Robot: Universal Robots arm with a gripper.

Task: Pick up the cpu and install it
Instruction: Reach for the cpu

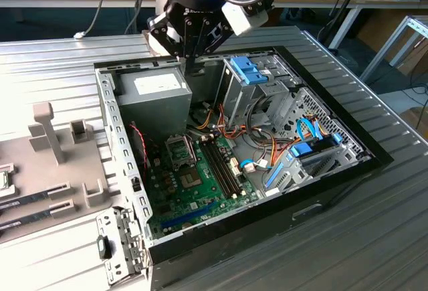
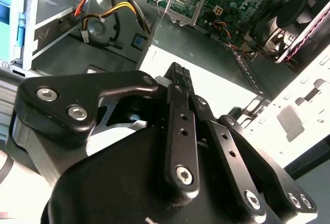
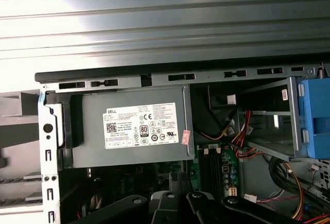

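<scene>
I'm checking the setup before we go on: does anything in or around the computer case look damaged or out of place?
Nothing stands out. The case lies open, its cables lie inside it, and the gripper hangs above the power supply, touching nothing I can see.

Table (image 1: 374, 237) is one of those slatted metal jobs, silver-grey ribs running the whole way across, and the first wrist view has the same ribbed top (image 3: 154, 18). There's a strong glare washing out the table's side on the exterior view's left, while the opposite side reads a much darker grey. Past the far edge a wooden bench (image 1: 47, 0) runs along the back with a white cable (image 1: 99, 9) hanging off it. It's dark blue (image 1: 40, 25) under there, floor or panel, can't tell. Beyond the far corner on the exterior view's right there's a slanted white leg (image 1: 343, 29) and a pale metal frame (image 1: 391, 43).
</scene>
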